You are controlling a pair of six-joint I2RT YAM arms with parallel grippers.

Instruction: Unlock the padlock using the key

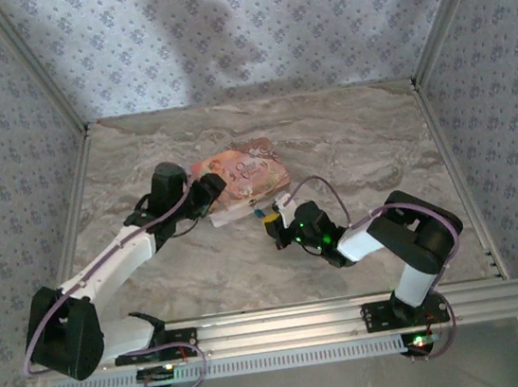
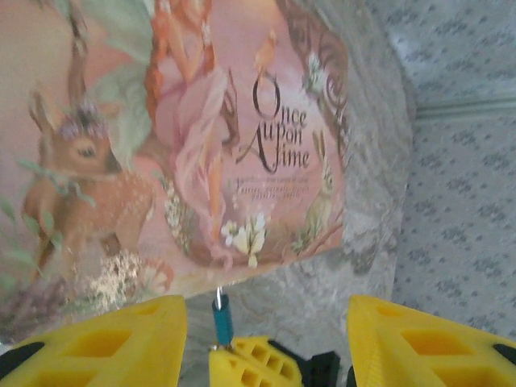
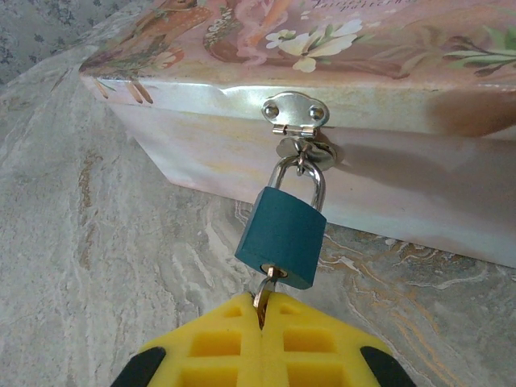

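The padlock (image 3: 282, 238) hangs on the hasp (image 3: 297, 113) at the front wall of the box (image 3: 201, 161). Its body is teal, not brass, and its silver shackle goes through the hasp ring. The shackle looks closed, with both legs inside the body. The padlock tilts a little, and its bottom is turned toward the right gripper (image 3: 262, 322).

The right gripper is clenched on the key (image 3: 264, 294). The yellow fingers meet around the key's head, and the blade sits in the keyhole under the padlock. The pictures do not show how deep it goes.

The left gripper (image 2: 270, 322) hovers over the box lid (the one with the deer and "Once Upon a Time"). Its fingers (image 2: 121, 343) are spread apart and grasp nothing.

The box lies flat on the marble-pattern table (image 1: 357, 142), near the middle, with the two grippers close to its near edge.
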